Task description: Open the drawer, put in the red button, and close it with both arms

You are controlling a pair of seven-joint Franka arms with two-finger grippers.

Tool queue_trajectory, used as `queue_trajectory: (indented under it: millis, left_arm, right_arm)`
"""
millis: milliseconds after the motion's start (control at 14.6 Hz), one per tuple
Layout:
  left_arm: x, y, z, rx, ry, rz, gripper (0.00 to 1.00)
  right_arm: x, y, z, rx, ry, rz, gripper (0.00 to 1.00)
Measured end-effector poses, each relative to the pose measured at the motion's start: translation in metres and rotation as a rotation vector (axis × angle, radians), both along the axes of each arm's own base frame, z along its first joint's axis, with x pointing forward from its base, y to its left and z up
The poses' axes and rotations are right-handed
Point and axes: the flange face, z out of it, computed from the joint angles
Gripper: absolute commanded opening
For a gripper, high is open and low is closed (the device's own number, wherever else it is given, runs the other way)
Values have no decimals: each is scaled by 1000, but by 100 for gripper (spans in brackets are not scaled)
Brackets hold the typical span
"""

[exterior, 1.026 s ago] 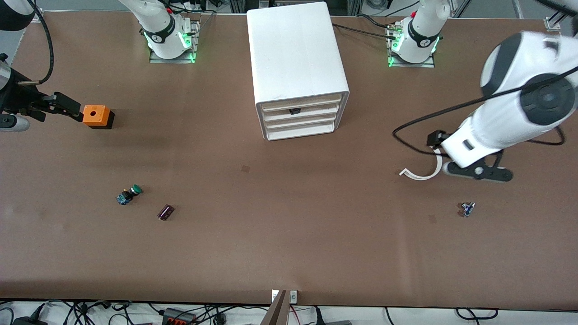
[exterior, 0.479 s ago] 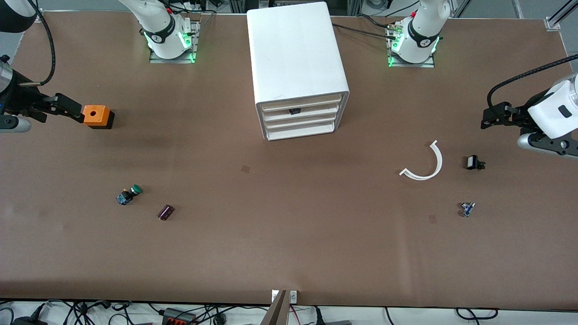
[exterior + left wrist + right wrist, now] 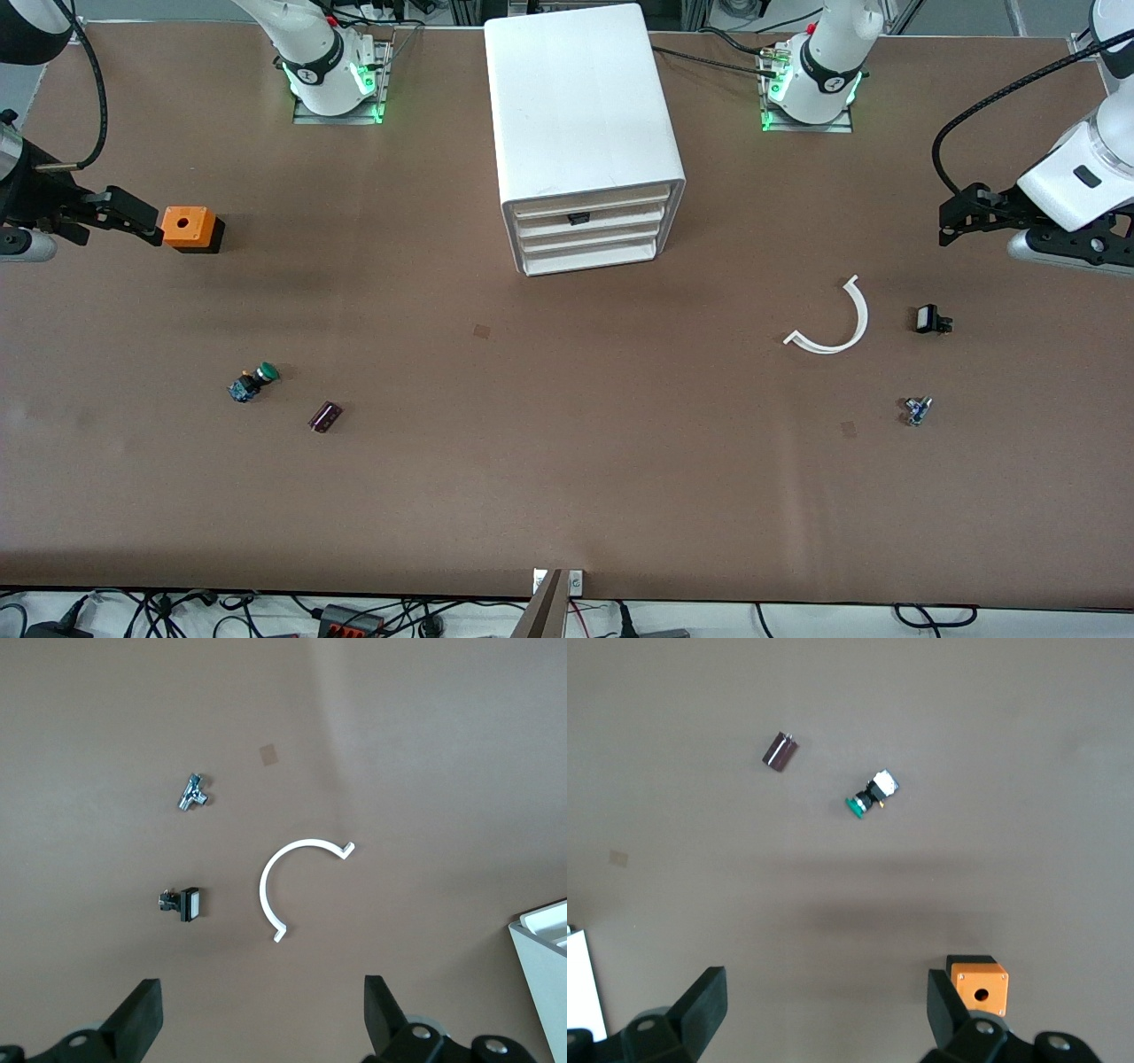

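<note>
A boxy white plastic cabinet (image 3: pixel 585 106) stands on the brown desk (image 3: pixel 567 496) between the two arm bases. Its shallow white drawer (image 3: pixel 589 219), second from the top, is pushed in level with the three others and has a small dark mark at the middle of its front. The left gripper (image 3: pixel 961 215) (image 3: pixel 261 1028) hangs over the left arm's end of the desk with its jaws spread wide and nothing between them. On the desk under it lie a white curved plastic strip (image 3: pixel 837 323) (image 3: pixel 283 881), a small black block with a white face (image 3: pixel 928 319) (image 3: pixel 184 903) just beside it, and a tiny metallic fitting (image 3: pixel 917 409) (image 3: pixel 191 792) nearer to the front camera. The right gripper (image 3: pixel 133 217) (image 3: pixel 824 1019) is over the right arm's end, jaws likewise wide apart and empty, next to an orange cube with a hole (image 3: pixel 189 228) (image 3: pixel 979 983). Nearer to the front camera than the cube lie a green-capped push-button (image 3: pixel 253 382) (image 3: pixel 868 796) and, beside it, a dark maroon cylinder (image 3: pixel 325 416) (image 3: pixel 780 751).
</note>
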Motion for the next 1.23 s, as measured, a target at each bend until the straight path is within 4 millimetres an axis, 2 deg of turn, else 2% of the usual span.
queue_trajectory:
  millis: [1232]
  left_arm:
    - [1, 1, -6, -54, 18, 55, 100]
  right_arm:
    - [2, 0, -2, 0, -20, 0, 100]
